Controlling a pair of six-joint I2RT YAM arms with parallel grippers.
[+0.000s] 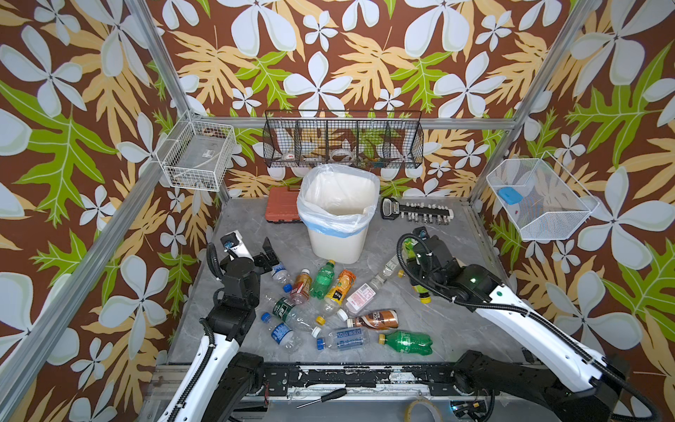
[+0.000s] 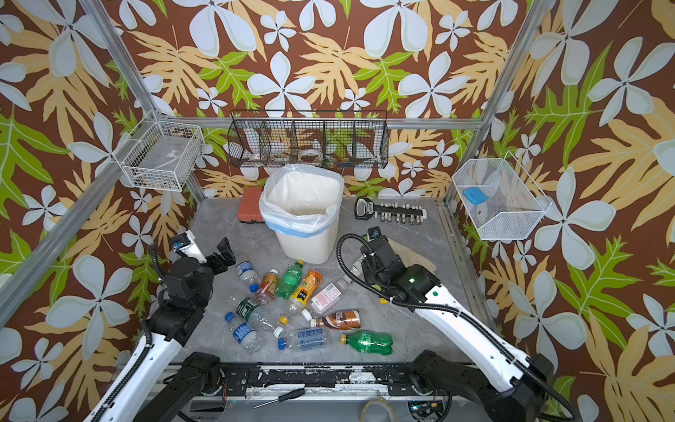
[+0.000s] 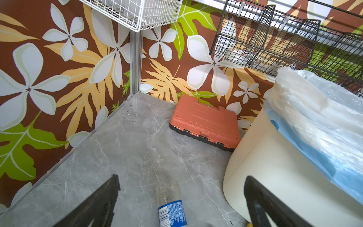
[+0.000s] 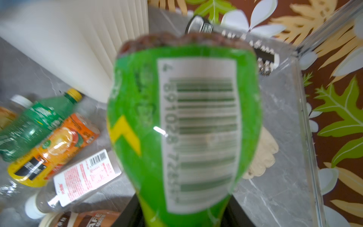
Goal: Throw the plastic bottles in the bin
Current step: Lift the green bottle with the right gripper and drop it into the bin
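Barely begun: right gripper (image 4: 182, 214) pinches a green-labelled bottle (image 4: 184, 127), left gripper (image 3: 181, 182) spread over a blue-labelled bottle (image 3: 171, 212), bin (image 1: 338, 241) beyond them looks empty, about a dozen other bottles (image 1: 323, 279) left

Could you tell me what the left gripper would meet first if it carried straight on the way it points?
Probably the patterned back wall near the corner; it would pass above the blue-labelled bottle lying on the table and the orange case. Depth is unclear.
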